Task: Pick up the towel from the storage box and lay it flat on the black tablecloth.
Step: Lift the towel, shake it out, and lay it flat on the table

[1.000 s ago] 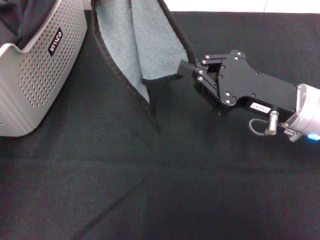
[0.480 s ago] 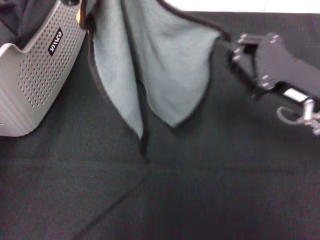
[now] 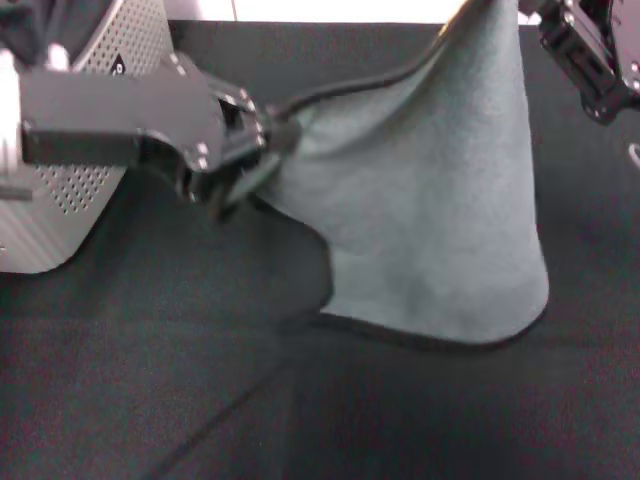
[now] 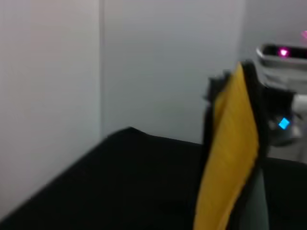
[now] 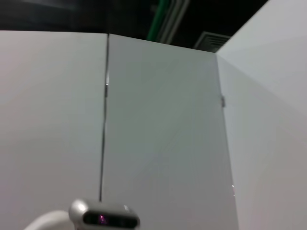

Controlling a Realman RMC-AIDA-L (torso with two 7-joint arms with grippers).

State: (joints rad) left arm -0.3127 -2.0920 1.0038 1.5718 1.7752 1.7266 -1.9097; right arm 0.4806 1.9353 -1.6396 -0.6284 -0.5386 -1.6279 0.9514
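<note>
Head view: the towel (image 3: pixel 430 220) hangs spread between the two arms above the black tablecloth (image 3: pixel 300 400), out of the storage box (image 3: pixel 70 200). The left gripper (image 3: pixel 272 135) sits in front of the storage box, its fingers closed on one upper corner of the towel at the black stitched edge. The right gripper (image 3: pixel 525 10) is high at the far right, partly cut off by the frame; the towel's other upper corner rises to it, so it appears to hold that corner, though its fingers cannot be made out clearly. Between the two, the top edge of the towel sags in a curve, and the cloth falls in a broad grey-green sheet. Its lower hem touches or lies just above the tablecloth near the middle of the desk. The storage box stands at the far left. In the left wrist view, the towel's yellow-orange side (image 4: pixel 230 158) fills the foreground close to the camera.
</note>
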